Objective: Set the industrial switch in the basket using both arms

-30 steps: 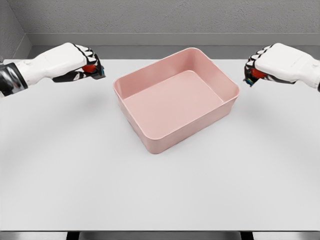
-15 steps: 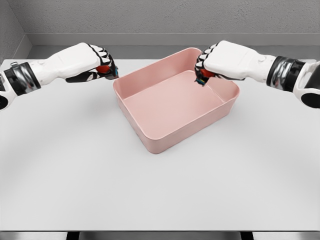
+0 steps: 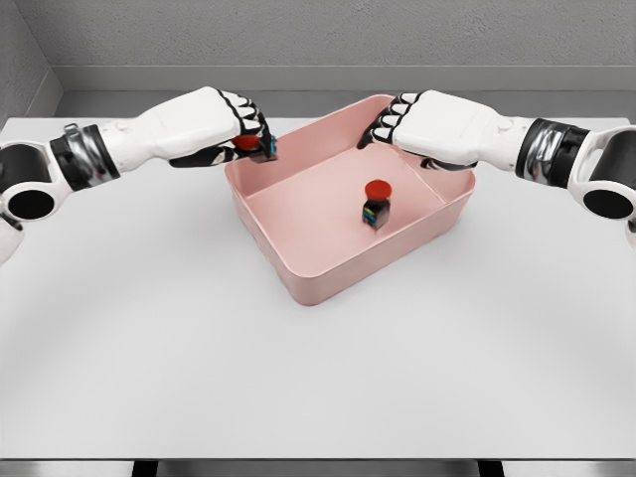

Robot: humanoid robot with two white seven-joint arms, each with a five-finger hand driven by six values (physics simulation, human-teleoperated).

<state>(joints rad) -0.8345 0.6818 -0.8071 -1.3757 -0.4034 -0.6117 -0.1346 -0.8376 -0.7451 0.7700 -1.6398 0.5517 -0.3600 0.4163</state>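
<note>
A pink basket [image 3: 316,283] stands on the white table. One industrial switch [image 3: 377,204], a dark block with a red button on top, is in the basket just below my right hand, upright or nearly so. My right hand [image 3: 397,121] hovers over the basket's far right part with fingers spread and nothing in them. My left hand [image 3: 250,137] is above the basket's far left rim, shut on a second red-topped switch [image 3: 254,147] that peeks out under its fingers.
The white table [image 3: 149,348] stretches wide to the left, right and front of the basket. A grey wall runs behind its far edge.
My right hand has let go of its switch, which now lies inside the basket. My left hand has moved right to the basket's rim, still holding its switch.
</note>
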